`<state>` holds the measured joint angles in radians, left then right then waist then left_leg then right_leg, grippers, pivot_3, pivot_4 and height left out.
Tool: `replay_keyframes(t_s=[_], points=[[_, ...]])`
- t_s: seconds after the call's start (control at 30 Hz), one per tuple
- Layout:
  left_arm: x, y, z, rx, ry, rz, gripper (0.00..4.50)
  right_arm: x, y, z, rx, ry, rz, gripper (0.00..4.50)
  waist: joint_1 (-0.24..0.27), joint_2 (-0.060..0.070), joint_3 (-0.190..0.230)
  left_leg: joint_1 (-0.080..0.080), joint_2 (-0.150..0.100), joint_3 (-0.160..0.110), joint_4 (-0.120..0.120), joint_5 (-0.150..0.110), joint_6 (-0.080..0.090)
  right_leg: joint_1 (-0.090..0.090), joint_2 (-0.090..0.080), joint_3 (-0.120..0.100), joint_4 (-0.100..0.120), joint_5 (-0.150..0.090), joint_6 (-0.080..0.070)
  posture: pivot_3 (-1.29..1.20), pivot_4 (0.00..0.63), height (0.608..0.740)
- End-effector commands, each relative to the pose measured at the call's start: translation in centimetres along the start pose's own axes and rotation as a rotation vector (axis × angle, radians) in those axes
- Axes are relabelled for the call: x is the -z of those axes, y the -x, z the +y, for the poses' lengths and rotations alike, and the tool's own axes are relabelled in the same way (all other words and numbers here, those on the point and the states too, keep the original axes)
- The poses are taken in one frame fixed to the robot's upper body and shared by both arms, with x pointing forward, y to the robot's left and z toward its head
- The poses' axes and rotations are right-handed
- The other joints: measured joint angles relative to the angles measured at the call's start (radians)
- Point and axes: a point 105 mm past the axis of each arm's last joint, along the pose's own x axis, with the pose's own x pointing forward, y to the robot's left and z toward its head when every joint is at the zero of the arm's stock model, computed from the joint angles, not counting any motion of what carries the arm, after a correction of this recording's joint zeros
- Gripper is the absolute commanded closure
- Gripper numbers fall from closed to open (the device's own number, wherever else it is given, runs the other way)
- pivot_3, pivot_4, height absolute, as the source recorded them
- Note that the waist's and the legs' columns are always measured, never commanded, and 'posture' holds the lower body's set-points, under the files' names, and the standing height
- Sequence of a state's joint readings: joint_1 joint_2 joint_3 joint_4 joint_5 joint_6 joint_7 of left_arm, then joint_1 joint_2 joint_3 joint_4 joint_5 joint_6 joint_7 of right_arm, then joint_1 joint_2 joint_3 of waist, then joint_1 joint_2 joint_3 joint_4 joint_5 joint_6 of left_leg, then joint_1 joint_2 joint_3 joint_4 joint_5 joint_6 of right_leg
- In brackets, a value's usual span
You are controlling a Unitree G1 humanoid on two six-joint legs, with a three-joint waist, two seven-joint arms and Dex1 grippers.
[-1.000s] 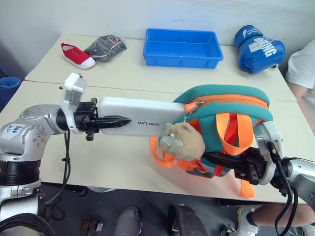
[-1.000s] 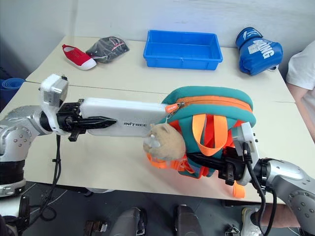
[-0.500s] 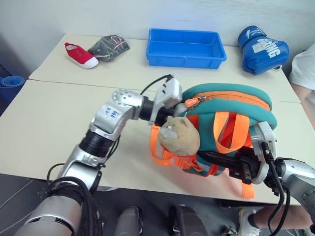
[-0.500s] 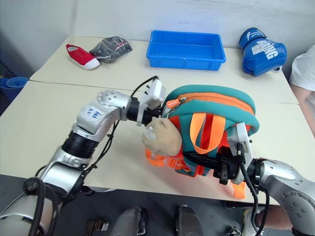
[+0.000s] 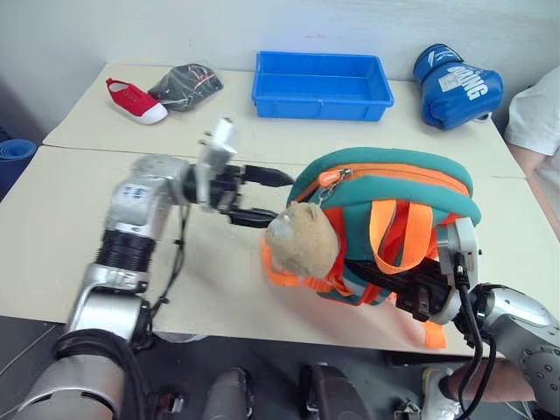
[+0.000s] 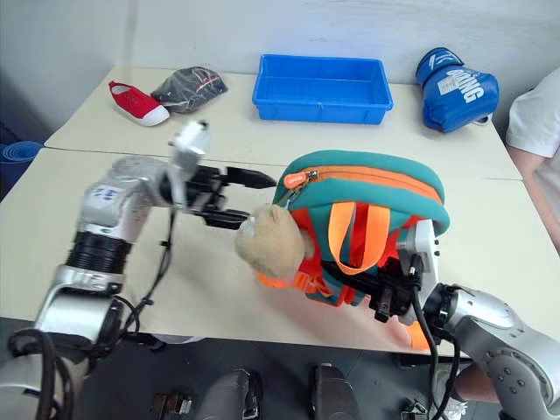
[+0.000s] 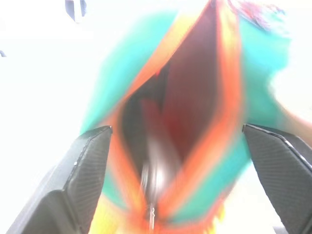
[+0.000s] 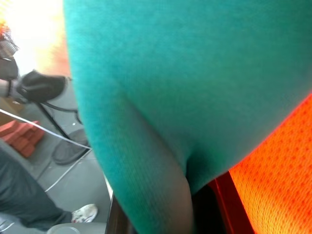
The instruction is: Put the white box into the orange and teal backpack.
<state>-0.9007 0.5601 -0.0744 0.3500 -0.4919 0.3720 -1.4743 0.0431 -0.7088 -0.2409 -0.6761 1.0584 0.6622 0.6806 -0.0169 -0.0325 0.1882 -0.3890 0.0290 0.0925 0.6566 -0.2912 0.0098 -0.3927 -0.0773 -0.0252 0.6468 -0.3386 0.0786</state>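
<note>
A: At the near edge of the table (image 5: pixel 79 188), the orange and teal backpack (image 5: pixel 394 197) stands propped up, its zipped mouth turned toward the left gripper (image 5: pixel 267 196). Where's the white box?

B: I can't make it out from the head views. In the left wrist view the bag's mouth gapes between the two fingers, and something pale lies low in the dark opening, but it is too blurred to call it the box. My judgement is that the box is already inside.

A: And the left jaws?

B: Wide apart, holding nothing, just beside the opening near the tan plush toy (image 5: pixel 302 242). So I'd say the insertion step is at its end: the release looks done.

A: The right gripper (image 5: pixel 418 297)?

B: It sits low on the bag's right side among the orange straps. Its jaws are closed together, apparently pinched on the backpack to keep it up, though the exact bit of fabric is hidden.

A: What does the next move call for?

B: Drawing the left arm clear without snagging the zipper pull or the toy, while the right side keeps the bag steady. If the box sticks out at all, a nudge deeper would be needed first. The blue tray (image 5: pixel 320 85), blue boxing glove (image 5: pixel 458 86) and red shoe (image 5: pixel 136 100) lie well apart at the far side and don't matter.
</note>
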Motion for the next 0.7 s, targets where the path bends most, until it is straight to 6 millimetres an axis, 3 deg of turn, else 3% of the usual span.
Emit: replay_keyframes(t_s=[0.03,0.33,0.43,0.5,0.63,0.7], points=[[-1.4,1.0,-1.6,0.052,-0.108,0.018,0.09,-1.1,-0.5,-0.1,0.011,0.050,-0.062,4.50,0.006,0.000,0.000,-0.001,0.000,0.000,0.001,0.000,0.001,0.000,0.000,0.000,0.000,0.000,0.000,0.00,0.150,0.740],[-3.1,-1.8,-4.8,0.072,-0.148,-0.115,0.09,-1.3,-1.2,-0.5,-0.010,0.071,-0.052,4.50,0.014,0.000,0.000,-0.001,0.000,0.000,0.001,-0.001,0.002,0.000,-0.001,0.000,-0.001,0.000,0.001,0.00,0.150,0.740],[-2.3,-2.8,-5.7,0.106,-0.150,-0.092,0.09,-1.4,-1.4,-0.5,-0.019,0.074,-0.054,4.50,0.010,0.000,0.000,0.000,0.000,0.000,0.001,-0.001,0.002,0.000,-0.001,0.001,0.000,0.000,0.001,0.00,0.150,0.740],[-0.9,-3.7,-5.0,0.073,-0.209,-0.061,0.09,-2.1,-1.8,-0.4,-0.030,0.075,-0.080,4.50,0.010,0.001,0.000,0.000,0.000,0.000,0.001,-0.001,0.002,0.000,0.000,0.001,0.001,0.000,0.001,0.00,0.150,0.740],[-0.6,-5.5,-4.4,0.039,-0.254,-0.121,0.91,-3.0,-2.5,0.2,-0.055,0.089,-0.107,4.50,0.014,0.001,0.000,0.000,0.000,0.000,0.002,-0.001,0.002,0.001,0.000,0.001,0.001,0.000,0.001,0.00,0.150,0.740],[0.0,-5.5,-4.4,0.040,-0.272,-0.095,1.60,-3.1,-2.5,0.4,-0.057,0.089,-0.108,4.50,0.014,0.001,0.000,0.000,0.000,0.000,0.002,-0.001,0.002,0.000,0.000,0.001,0.001,0.000,0.001,0.00,0.150,0.740]])
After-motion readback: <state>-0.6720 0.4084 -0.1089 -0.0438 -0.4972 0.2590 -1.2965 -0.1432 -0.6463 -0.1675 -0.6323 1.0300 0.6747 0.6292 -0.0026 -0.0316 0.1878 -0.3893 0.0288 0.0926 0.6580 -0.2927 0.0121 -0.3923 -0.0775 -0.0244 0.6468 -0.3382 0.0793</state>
